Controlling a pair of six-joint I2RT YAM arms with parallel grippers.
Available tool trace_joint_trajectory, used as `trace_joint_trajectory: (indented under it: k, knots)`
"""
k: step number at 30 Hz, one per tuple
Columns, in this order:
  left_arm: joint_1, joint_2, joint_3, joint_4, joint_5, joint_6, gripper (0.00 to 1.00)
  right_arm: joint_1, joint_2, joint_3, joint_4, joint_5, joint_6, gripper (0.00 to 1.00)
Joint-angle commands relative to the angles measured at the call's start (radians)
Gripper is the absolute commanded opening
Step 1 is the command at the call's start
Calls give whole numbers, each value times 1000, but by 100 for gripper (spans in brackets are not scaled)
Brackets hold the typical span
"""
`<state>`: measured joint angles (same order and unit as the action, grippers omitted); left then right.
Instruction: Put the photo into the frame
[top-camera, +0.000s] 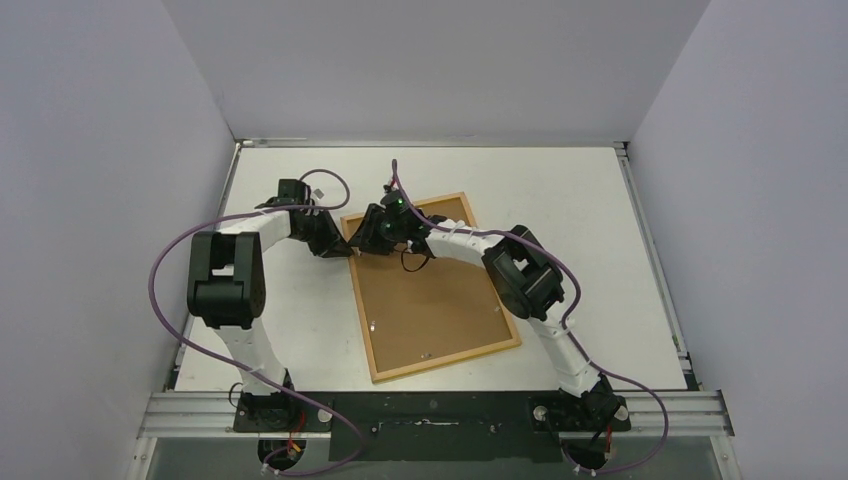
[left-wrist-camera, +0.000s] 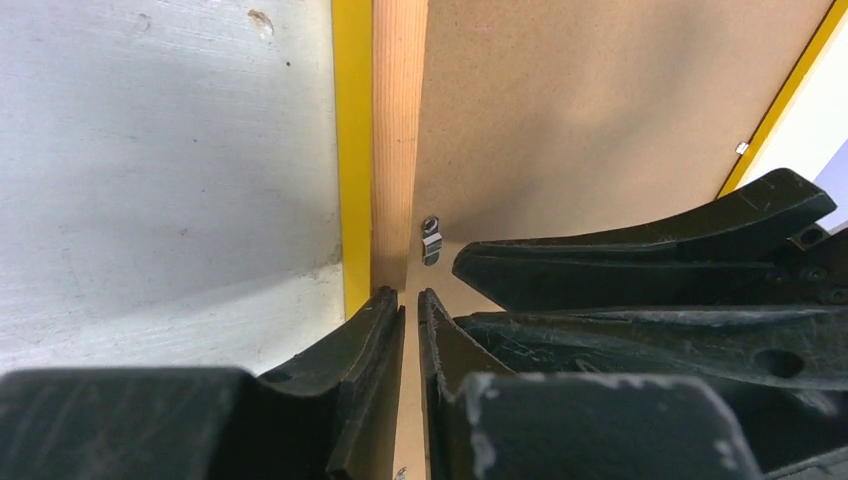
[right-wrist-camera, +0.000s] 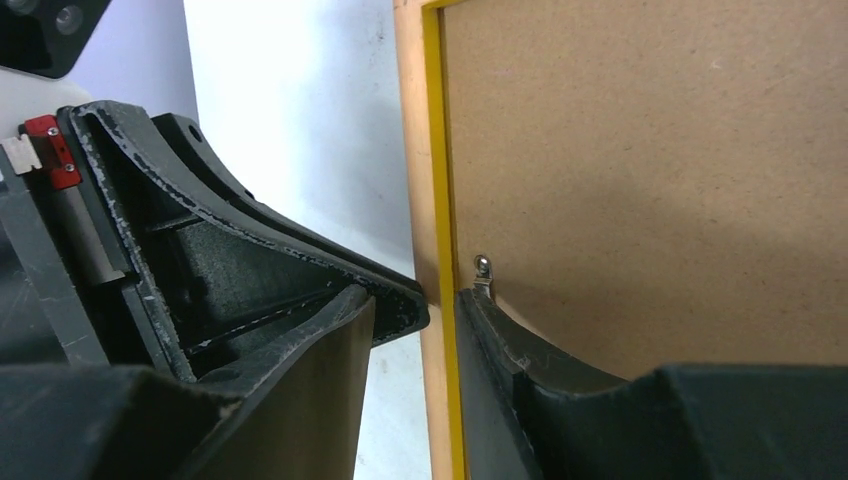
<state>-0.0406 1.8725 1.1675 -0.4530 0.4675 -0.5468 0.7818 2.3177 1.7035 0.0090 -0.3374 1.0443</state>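
Observation:
The frame (top-camera: 445, 362) lies face down on the table, wood back up and yellow at its edges, with a brown backing board (top-camera: 430, 300) inside it. The photo is not visible. Both grippers meet at the far end of the frame's left rail. My left gripper (top-camera: 335, 245) (left-wrist-camera: 410, 298) has its jaws almost together, with nothing between them, over the seam between the rail (left-wrist-camera: 398, 120) and the board (left-wrist-camera: 580, 110), near a small metal tab (left-wrist-camera: 431, 240). My right gripper (top-camera: 365, 238) (right-wrist-camera: 418, 300) is open astride the rail (right-wrist-camera: 412, 150), one finger outside it and one on the board (right-wrist-camera: 650, 170) at the tab (right-wrist-camera: 483, 270).
The two grippers crowd each other: the right one's fingers (left-wrist-camera: 640, 250) fill the right of the left wrist view, and the left one's finger (right-wrist-camera: 250, 240) reaches the rail in the right wrist view. White walls enclose the table (top-camera: 580, 200) at the back and sides.

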Motion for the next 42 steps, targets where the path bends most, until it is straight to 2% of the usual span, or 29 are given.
trace_joint_trajectory:
  k: [1,9,16,20,24,36,42]
  knots:
    - [1,34,5,32,24,11,11,-2,-6,33,-6,44,-17,36]
    - [1,54,-4,31,46,5,8,4,23,50,-59,49,-29,35]
    - [5,27,26,-19,23,29,7,5,37,33,-17,12,9,35]
    - [5,-19,39,-71,-40,45,17,5,34,27,16,6,21,35]
    - [5,-37,35,-116,-114,54,21,4,38,24,29,0,37,35]
    - [4,24,9,-63,-12,51,22,3,41,15,32,-6,49,35]
    - [4,32,9,-71,-20,58,17,-1,26,19,-20,13,37,34]
